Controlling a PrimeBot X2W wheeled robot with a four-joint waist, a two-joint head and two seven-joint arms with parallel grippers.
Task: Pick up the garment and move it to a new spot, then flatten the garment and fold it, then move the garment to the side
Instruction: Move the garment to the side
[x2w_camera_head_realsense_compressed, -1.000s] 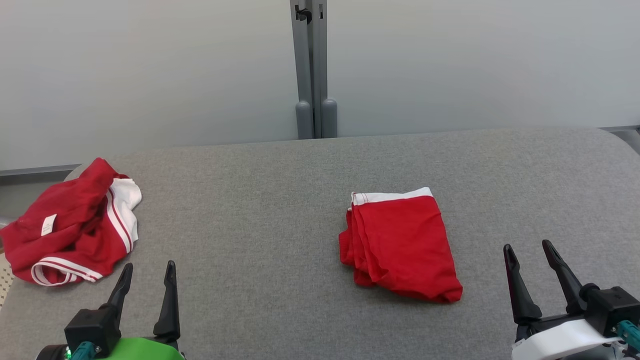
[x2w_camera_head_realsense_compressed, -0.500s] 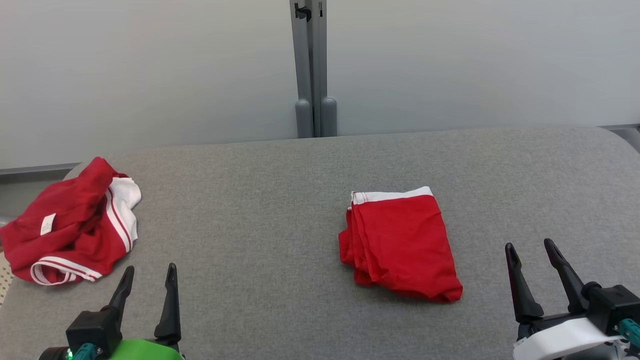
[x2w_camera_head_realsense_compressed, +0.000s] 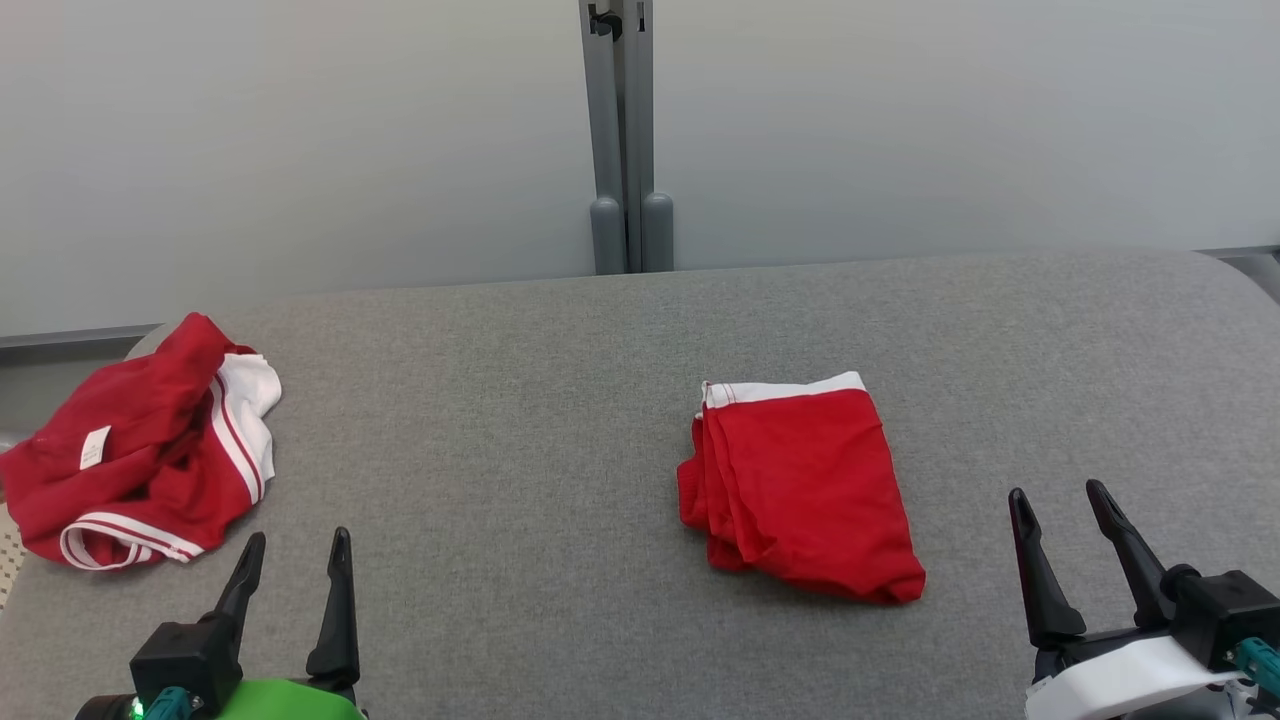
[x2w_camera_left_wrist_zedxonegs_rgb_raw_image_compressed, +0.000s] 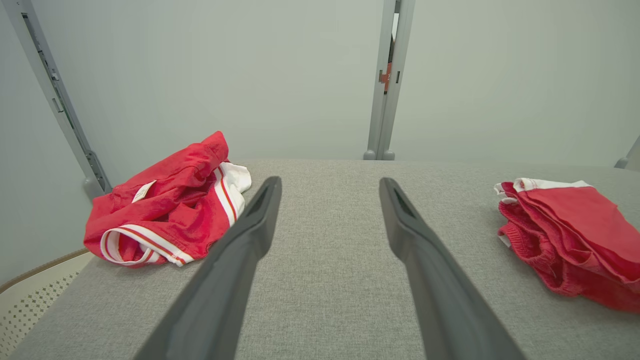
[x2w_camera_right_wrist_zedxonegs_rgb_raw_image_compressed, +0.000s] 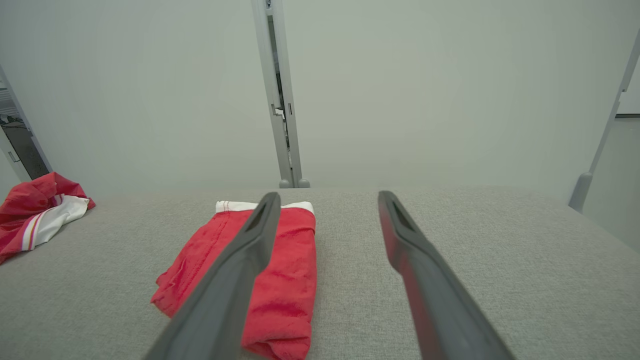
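While both grippers are held low over the near edge of the table (x2w_camera_head_realsense_compressed: 560, 400), nothing is gripped by either. The left gripper (x2w_camera_head_realsense_compressed: 298, 542) is seen at the lower left with its fingers spread apart and empty. The right gripper (x2w_camera_head_realsense_compressed: 1055, 492) is seen at the lower right, likewise parted and empty.

The folded garment (x2w_camera_head_realsense_compressed: 810, 485), red with a white band along its far edge, is laid flat on the table, right of centre. It is placed ahead of the right gripper and to its left, apart from it, with a strip of bare table between its near right corner and the fingertips. Its layered edges are stacked along its left side.

The crumpled garment (x2w_camera_head_realsense_compressed: 140, 450), red with white stripes and a white label, is heaped at the table's rounded left corner, close to the edge. It is found just ahead and left of the left gripper, not touching it.

A wide stretch of bare grey table is left between the two garments. More open table is seen behind the folded garment, up to the far edge, where a grey post (x2w_camera_head_realsense_compressed: 622, 140) is set against the pale wall (x2w_camera_head_realsense_compressed: 300, 150), and to its right as far as the rounded right corner.
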